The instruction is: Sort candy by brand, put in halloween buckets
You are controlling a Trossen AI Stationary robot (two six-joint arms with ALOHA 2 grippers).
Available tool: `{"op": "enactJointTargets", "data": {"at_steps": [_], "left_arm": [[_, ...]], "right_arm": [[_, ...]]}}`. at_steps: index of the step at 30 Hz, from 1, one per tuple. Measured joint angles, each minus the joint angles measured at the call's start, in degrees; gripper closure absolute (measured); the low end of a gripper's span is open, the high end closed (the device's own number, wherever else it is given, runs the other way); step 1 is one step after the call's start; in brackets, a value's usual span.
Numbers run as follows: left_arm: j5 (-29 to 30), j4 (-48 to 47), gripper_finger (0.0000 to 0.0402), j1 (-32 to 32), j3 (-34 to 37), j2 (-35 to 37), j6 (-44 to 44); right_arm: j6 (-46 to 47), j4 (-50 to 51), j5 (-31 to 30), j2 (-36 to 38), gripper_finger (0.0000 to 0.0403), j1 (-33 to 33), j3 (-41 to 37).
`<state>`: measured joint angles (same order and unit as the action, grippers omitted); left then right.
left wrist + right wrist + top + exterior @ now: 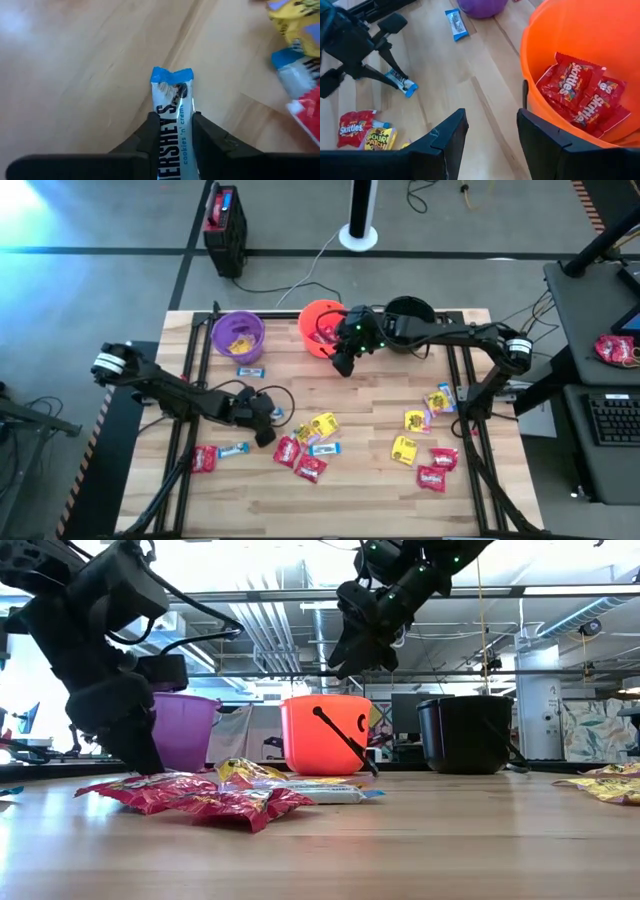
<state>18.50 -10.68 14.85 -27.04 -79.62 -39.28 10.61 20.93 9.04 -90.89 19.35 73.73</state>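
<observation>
My left gripper is low over the table's left middle. It is shut on a blue-and-white candy packet, which also shows in the right wrist view. My right gripper hangs open with nothing between its fingers, just beside the orange bucket, which holds red packets. The purple bucket holds a yellow packet. The black bucket stands at the far right. Loose red, yellow and blue-and-white candy lies on the table in a left cluster and a right cluster. My left gripper pinches the blue-and-white packet by its two long edges between its two fingers, about midway along. The fingers slant down from the table's left side. The packet's free blue end juts out past the fingertips; whether it touches the table I cannot tell.
Another blue-and-white packet lies alone in front of the purple bucket. Red packets lie near the left arm. The middle of the table between the two candy clusters is bare wood. The orange bucket's black handle hangs down its front.
</observation>
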Motion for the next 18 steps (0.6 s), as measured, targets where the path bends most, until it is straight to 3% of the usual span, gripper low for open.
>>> {"op": "enactJointTargets", "data": {"at_steps": [2,6,12,18], "left_arm": [[-0.75,-0.06,0.0369,0.01,0.01,1.62,-0.09],[-0.56,-0.03,0.04,0.04,0.08,4.41,0.27],[-1.19,-0.13,0.0401,0.03,0.07,7.25,3.44],[-17.45,-7.18,0.0399,0.25,-0.13,11.03,0.18]], "right_arm": [[-0.15,0.23,0.0,0.0,0.0236,-0.17,0.0],[-0.15,0.22,-0.02,0.0,0.0236,-0.35,0.0],[-0.13,0.22,-0.02,0.0,0.0236,-0.35,0.0],[0.57,0.28,0.0,0.0,0.0236,-0.35,0.0]]}}
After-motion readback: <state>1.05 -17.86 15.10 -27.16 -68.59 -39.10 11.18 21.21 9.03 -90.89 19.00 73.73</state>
